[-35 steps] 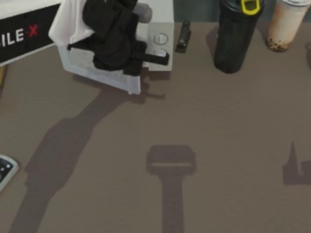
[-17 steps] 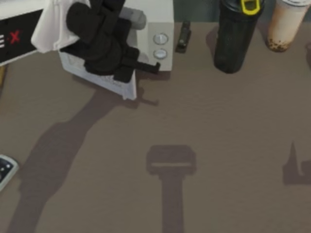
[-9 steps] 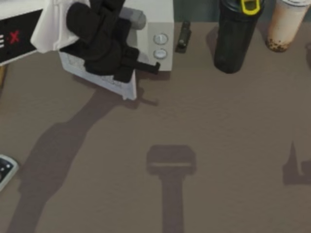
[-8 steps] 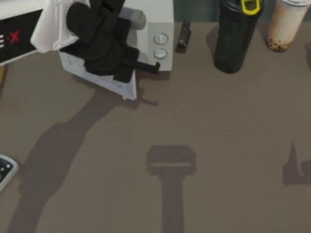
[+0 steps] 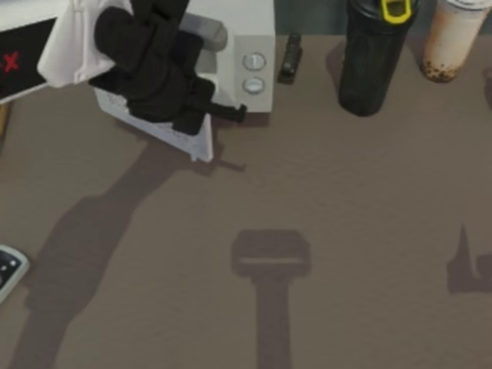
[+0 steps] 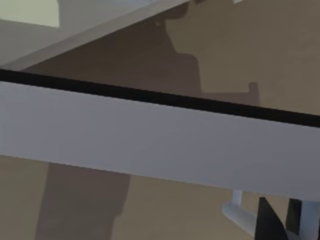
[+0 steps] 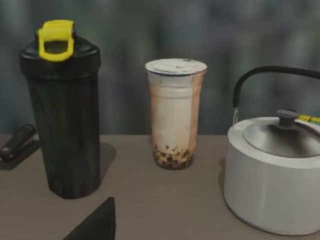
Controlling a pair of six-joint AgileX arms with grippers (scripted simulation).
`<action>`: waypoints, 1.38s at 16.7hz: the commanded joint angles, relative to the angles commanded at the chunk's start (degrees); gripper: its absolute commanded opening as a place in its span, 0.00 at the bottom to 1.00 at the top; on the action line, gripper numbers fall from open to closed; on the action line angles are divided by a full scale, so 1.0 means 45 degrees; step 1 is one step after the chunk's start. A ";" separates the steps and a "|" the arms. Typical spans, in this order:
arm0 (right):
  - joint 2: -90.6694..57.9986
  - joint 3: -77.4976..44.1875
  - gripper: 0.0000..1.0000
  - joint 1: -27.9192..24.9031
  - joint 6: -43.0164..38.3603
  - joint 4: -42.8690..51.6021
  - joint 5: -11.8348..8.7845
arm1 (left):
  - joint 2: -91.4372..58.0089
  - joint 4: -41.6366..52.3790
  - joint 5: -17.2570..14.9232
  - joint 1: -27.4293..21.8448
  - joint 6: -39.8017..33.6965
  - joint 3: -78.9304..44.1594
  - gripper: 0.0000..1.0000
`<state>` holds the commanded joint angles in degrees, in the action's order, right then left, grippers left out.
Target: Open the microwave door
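Note:
The white microwave [image 5: 247, 29] stands at the table's back left, with two round knobs [image 5: 254, 73] on its right panel. Its microwave door [image 5: 183, 138] is swung partly out, the free edge toward the table's middle. My left arm lies over the microwave, and my left gripper [image 5: 234, 113] sits at the door's free edge, shut on the door's handle [image 6: 239, 218]. In the left wrist view the door's edge [image 6: 160, 137] is a wide white band across the picture. My right gripper [image 7: 97, 225] is out of the top view, parked at the right.
A tall black bottle [image 5: 374, 58] with a yellow loop and a bubble-tea cup [image 5: 453, 38] stand at the back right. A white kettle [image 7: 272, 170] sits beside them. A small black object [image 5: 290, 58] lies next to the microwave. A grey device [image 5: 9, 269] sits at the left edge.
My left gripper has moved left and a little to the front, and the door has swung further out with it. The right arm's shadow has not moved.

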<state>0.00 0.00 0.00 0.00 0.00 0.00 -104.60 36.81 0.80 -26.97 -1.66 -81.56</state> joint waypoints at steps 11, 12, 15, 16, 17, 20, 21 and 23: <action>0.0000 0.0000 1.00 0.0000 0.0000 0.0000 0.0000 | 0.0563 -0.0150 -0.0560 0.0360 0.1067 0.0662 0.00; 0.0000 0.0000 1.00 0.0000 0.0000 0.0000 0.0000 | 0.0563 -0.0150 -0.0560 0.0360 0.1067 0.0662 0.00; 0.0000 0.0000 1.00 0.0000 0.0000 0.0000 0.0000 | 0.0563 -0.0150 -0.0560 0.0360 0.1067 0.0662 0.00; 0.0000 0.0000 1.00 0.0000 0.0000 0.0000 0.0000 | 0.0563 -0.0150 -0.0560 0.0360 0.1067 0.0662 0.00; 0.0000 0.0000 1.00 0.0000 0.0000 0.0000 0.0000 | 0.0563 -0.0150 -0.0560 0.0360 0.1067 0.0662 0.00; 0.0000 0.0000 1.00 0.0000 0.0000 0.0000 0.0000 | 0.0563 -0.0150 -0.0560 0.0360 0.1067 0.0662 0.00; 0.0000 0.0000 1.00 0.0000 0.0000 0.0000 0.0000 | 0.0563 -0.0150 -0.0560 0.0360 0.1067 0.0662 0.00; 0.0000 0.0000 1.00 0.0000 0.0000 0.0000 0.0000 | 0.0563 -0.0150 -0.0560 0.0360 0.1067 0.0662 0.00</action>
<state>0.00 0.00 0.00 0.00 0.00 0.00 -102.07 36.13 -1.72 -25.35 3.14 -78.58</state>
